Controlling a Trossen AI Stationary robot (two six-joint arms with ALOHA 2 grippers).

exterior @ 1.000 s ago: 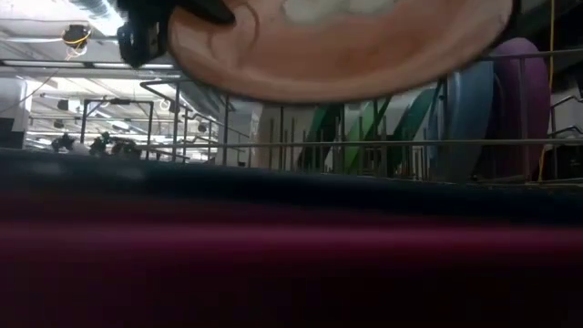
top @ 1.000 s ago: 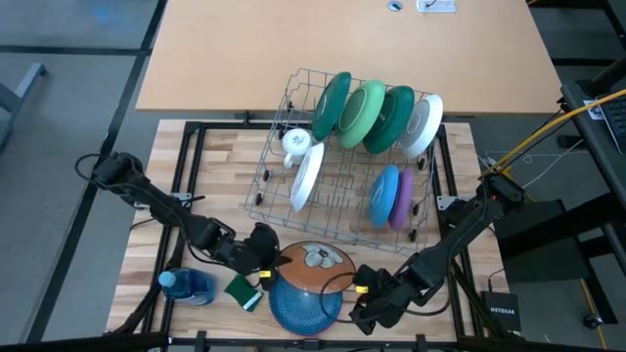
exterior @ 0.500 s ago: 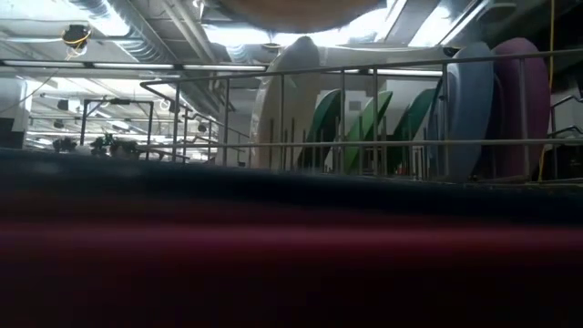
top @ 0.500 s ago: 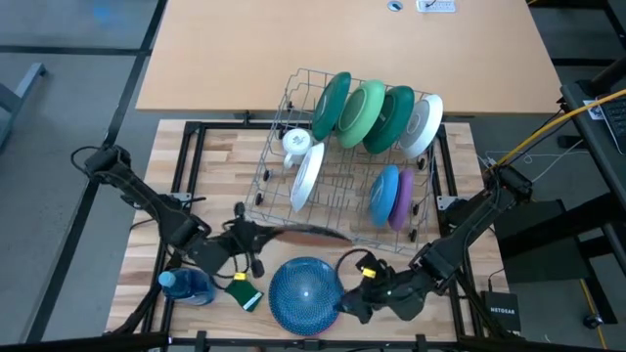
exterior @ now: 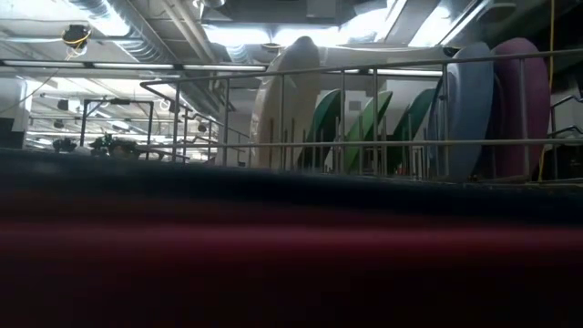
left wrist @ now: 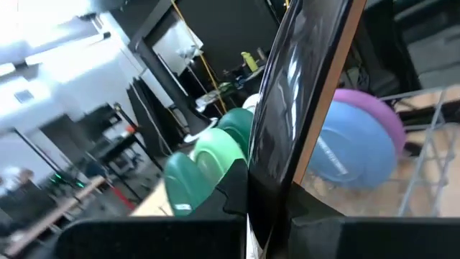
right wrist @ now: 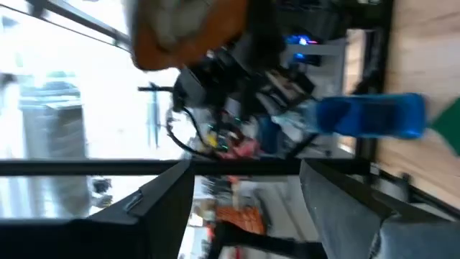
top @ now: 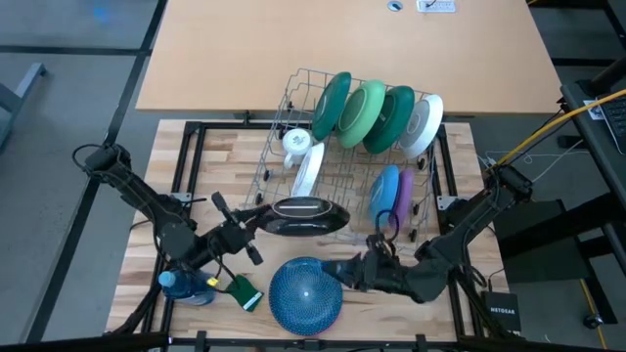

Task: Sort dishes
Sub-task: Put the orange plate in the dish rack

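My left gripper (top: 256, 221) is shut on a brown plate (top: 308, 215), which hangs just before the near edge of the wire dish rack (top: 279, 122) with its dark underside turned up. In the left wrist view this plate (left wrist: 302, 93) shows nearly edge-on. A blue plate (top: 305, 293) lies flat on the table near the front edge. My right gripper (top: 331, 270) hovers open above that plate's right rim, pointing level toward the left. In the rack, green plates (top: 364, 112), white plates (top: 423, 122), a blue plate (top: 383, 191) and a purple plate (top: 402, 200) stand on edge. My left gripper pinches the brown plate's rim (left wrist: 262, 208) at the plate's left end, one finger on each face. The fingers come in level from the table's left. The plate is lifted clear, almost on edge, with its underside (top: 311, 221) facing up.
A white mug (top: 296, 144) sits in the rack's left side. A blue bottle (top: 186, 286) and a green sponge (top: 243, 291) lie at the front left, under my left arm. In the low view the rack (exterior: 364, 146) stands beyond a dark blurred foreground.
My left gripper has risen and gone toward the rack while rolling. The brown plate has come up off the blue plate and turned from face up, through edge-on, to underside up. My right gripper, still open, has risen, tipped from pointing down to level, and gone a little leftward.
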